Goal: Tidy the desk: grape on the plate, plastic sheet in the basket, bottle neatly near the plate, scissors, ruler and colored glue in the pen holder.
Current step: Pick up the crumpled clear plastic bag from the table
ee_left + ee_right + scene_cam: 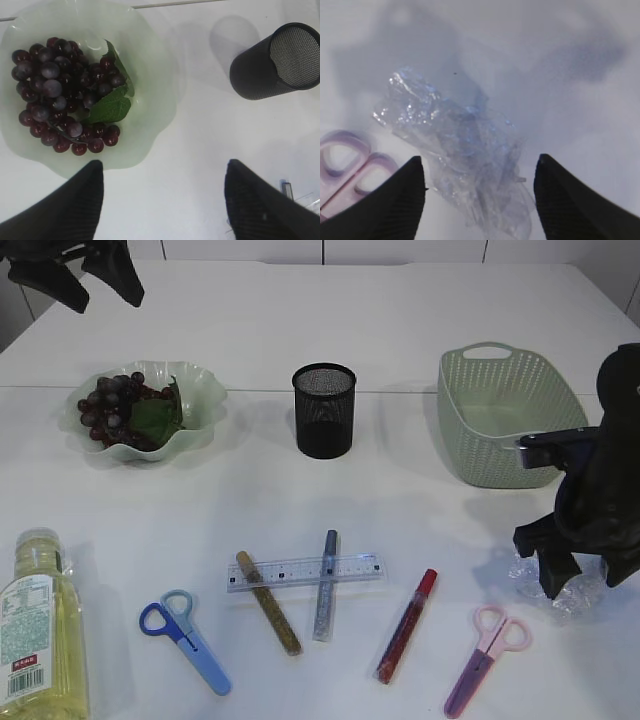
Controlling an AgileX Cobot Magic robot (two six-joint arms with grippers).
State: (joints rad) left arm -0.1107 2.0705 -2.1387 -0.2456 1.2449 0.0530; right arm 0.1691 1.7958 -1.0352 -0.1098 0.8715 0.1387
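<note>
From the exterior view, the right gripper (570,585) hangs low with the crumpled plastic sheet (560,590) directly beneath it, the basket (500,420) beyond and to its left. The pink scissors (485,655) lie just beside the sheet, so a slanted descent could nudge or snag them.

In the left wrist view, the left gripper (162,200) hovers with jaws wide apart and empty; the grapes (62,92) already sit on the plate (155,85) ahead of it, the pen holder (275,60) ahead to its right.

In the right wrist view, the right jaws stand spread and empty, the sheet between and just ahead. Thin, slippery film may slide out or be only partly pinched.
</note>
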